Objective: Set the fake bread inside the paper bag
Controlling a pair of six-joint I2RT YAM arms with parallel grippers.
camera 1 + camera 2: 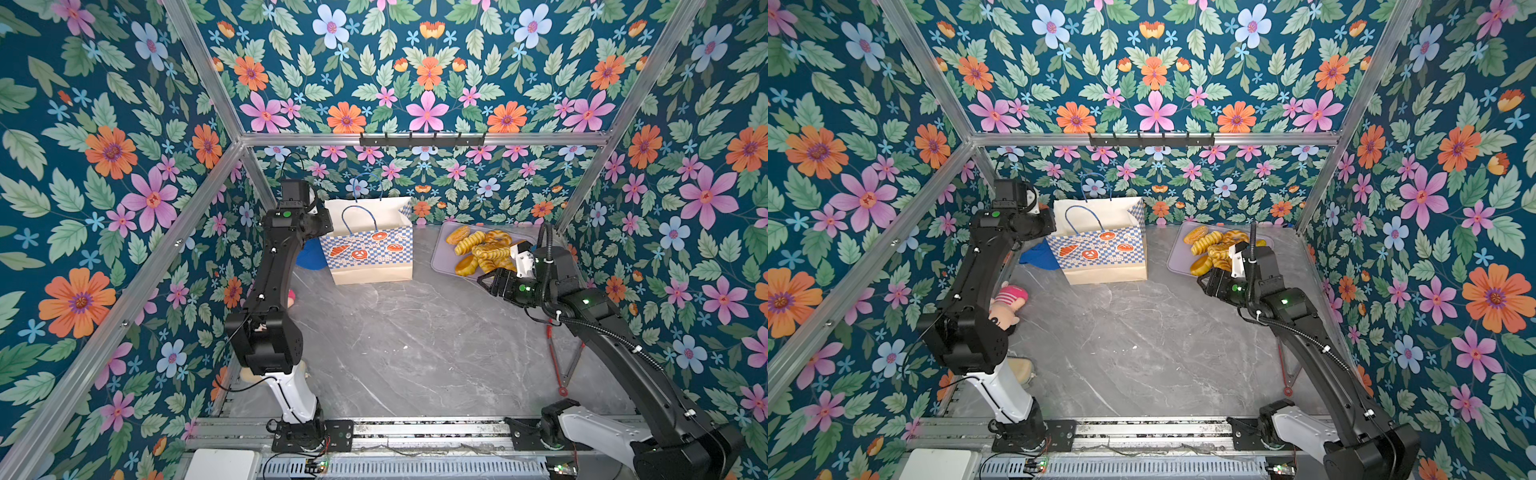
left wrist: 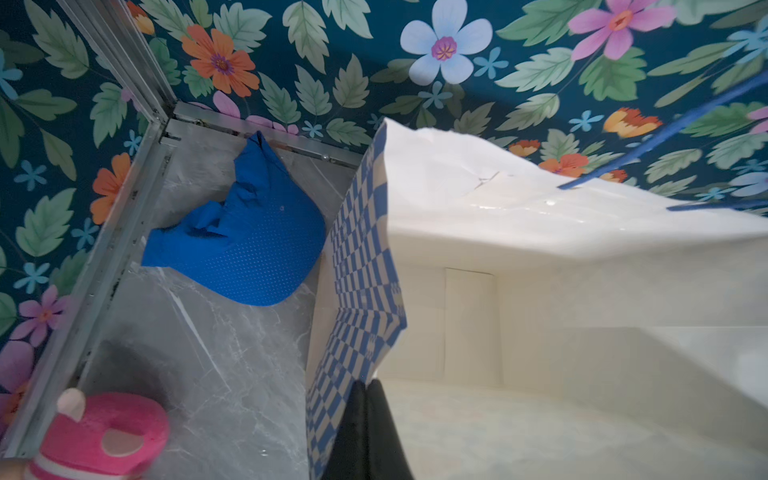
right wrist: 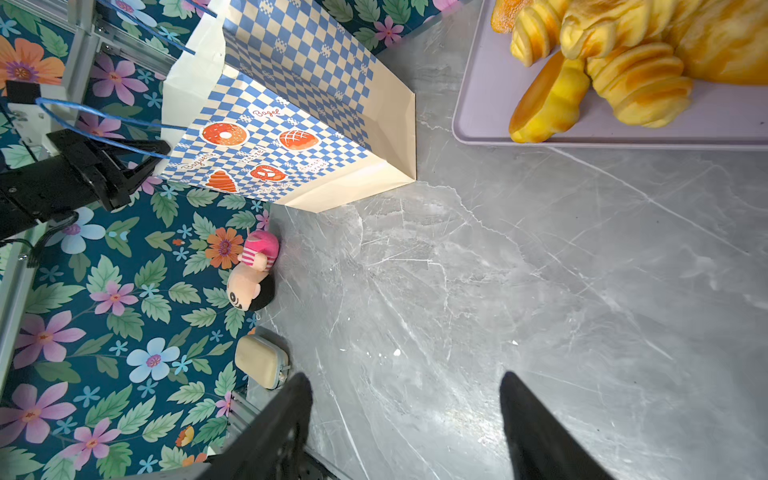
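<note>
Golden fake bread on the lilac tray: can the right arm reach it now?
Likely yes: the right gripper, jaws open, hangs beside the lilac plastic tray holding the glossy golden fake bread; only bare grey tabletop between.

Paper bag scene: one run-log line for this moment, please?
left claw: shut on blue-checkered paper bag edge | right claw: open, empty | golden toy bread: on lilac tray
</note>
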